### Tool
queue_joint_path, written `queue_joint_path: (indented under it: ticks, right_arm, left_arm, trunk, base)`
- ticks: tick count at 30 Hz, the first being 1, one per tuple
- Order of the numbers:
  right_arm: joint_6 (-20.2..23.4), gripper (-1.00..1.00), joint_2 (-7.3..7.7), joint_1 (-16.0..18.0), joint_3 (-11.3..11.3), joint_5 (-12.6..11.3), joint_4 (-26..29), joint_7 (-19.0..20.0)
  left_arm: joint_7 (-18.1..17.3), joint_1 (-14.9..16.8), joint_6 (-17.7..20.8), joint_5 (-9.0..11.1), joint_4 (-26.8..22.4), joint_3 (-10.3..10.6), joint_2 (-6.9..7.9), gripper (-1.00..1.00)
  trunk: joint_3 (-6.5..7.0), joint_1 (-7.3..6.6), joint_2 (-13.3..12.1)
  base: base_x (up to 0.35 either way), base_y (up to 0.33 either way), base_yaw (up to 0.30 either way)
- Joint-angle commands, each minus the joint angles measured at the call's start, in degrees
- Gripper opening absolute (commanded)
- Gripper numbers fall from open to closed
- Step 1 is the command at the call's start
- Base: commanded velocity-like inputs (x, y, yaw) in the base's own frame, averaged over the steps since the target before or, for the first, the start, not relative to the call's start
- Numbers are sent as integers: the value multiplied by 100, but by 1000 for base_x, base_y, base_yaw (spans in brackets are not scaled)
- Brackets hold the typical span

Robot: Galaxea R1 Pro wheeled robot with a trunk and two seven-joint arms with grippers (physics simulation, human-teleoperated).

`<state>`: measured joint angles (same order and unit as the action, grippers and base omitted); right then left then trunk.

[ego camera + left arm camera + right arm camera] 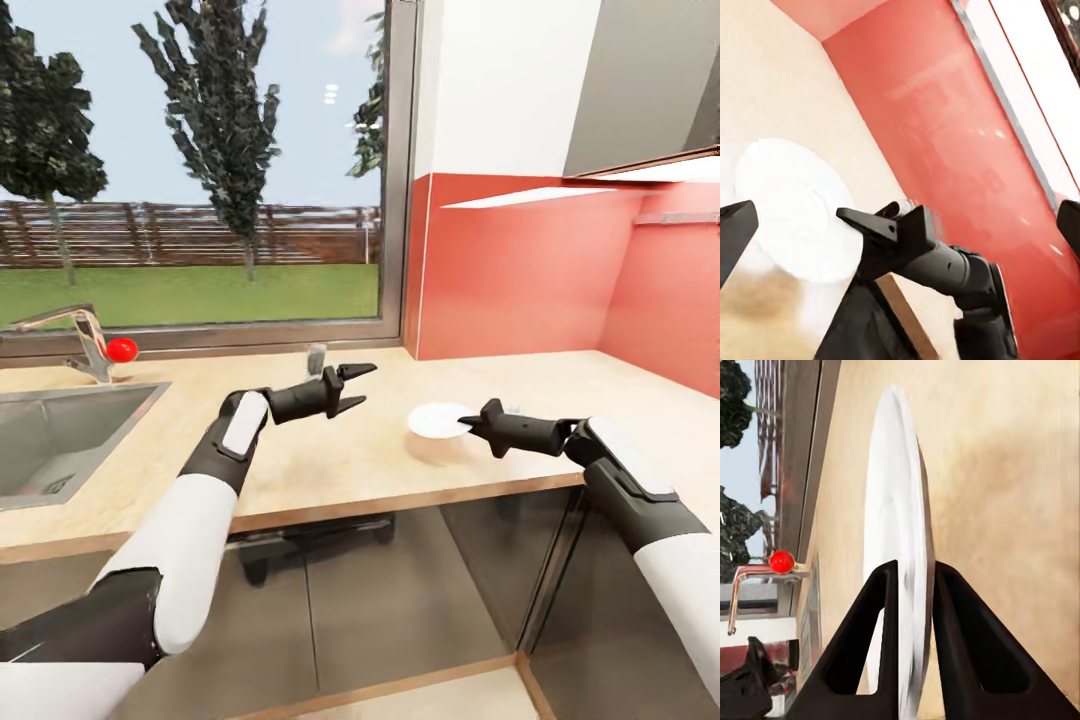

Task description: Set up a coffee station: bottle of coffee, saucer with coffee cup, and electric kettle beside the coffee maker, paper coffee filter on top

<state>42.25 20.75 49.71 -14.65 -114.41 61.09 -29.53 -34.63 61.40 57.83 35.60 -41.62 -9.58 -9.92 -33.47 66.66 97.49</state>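
The right hand is clamped on the rim of the saucer just above the bench, so it should lower it flat before releasing, while the left hand hovers with fingers apart.

The head view looks forward and down from above both arms onto the long light-brown wood-look counter, facing the window and the red glass splashback.

The left wrist view looks from close range along its fingers toward the splashback — across the small round white flat saucer and the right hand.

The right wrist view sits nearest, edge-on to the saucer, facing the grey tap with its red knob.

All three views share the saucer and the counter around it.
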Motion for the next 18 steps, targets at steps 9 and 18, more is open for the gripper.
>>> queue_joint_path:
  ticks: [9, 18]
  right_arm:
    - [-28, -100, 353, 19, 22, -72, 61, 28]
    - [-39, -100, 447, 22, 23, 694, 152, 468]
  left_arm:
    - [-2314, -21, -3, -64, -280, 3059, -8, 100]
    - [-3152, -1399, -137, -71, -1223, 4558, 355, 100]
  trunk:
    - [-7, -2, 3]
    - [-7, -2, 3]
  base:
    - [-52, 0, 0]
    - [-2, 0, 0]
